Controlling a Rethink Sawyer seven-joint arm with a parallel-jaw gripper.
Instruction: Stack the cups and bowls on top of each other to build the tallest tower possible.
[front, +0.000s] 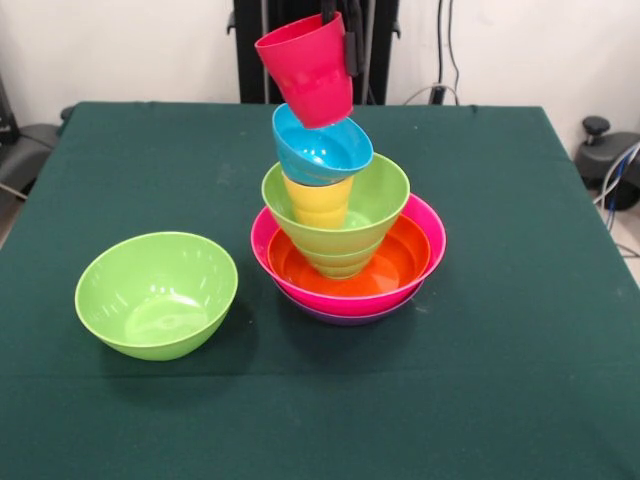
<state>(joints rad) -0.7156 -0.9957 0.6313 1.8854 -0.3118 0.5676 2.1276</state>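
Red cup (305, 68) going onto the tower (345, 215).
The gripper (340, 40) pinches the red cup by its rim, tilted, just above the blue bowl (320, 148), which leans on the yellow cup (318, 200) standing in a green bowl (385, 205). Another green bowl (156, 294) waits apart on the table (520, 300), probably for a later step.

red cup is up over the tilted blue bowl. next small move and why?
Probably lower the red cup slowly, centring it over the yellow cup. The gripper holds it by the rim, tilted, above the sky blue bowl, which itself sits tilted on the yellow cup, so an off-centre drop could tip the tower.
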